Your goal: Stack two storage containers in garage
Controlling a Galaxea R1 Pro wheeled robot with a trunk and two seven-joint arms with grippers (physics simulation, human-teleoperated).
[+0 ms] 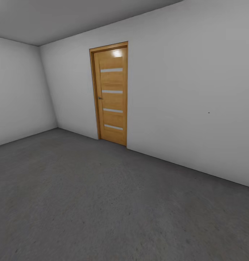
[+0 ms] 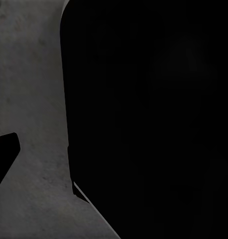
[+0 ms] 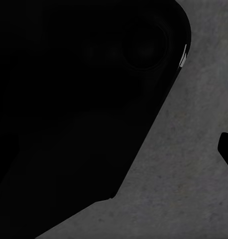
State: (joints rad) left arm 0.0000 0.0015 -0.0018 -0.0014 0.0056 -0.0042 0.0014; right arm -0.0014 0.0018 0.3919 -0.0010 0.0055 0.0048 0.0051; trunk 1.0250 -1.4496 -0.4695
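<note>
White walls (image 1: 196, 90) and rough grey concrete floor (image 1: 102, 203) surround me; an orange-wood door (image 1: 112, 94) with four pale slits stands shut ahead. At both wrists, a black bulk (image 2: 154, 119) blocks the lens above concrete, so I cannot tell whether my claws are apart or together.

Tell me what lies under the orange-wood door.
The door stands shut in the white wall, its foot meeting the grey concrete floor. What lies behind it is hidden.
</note>
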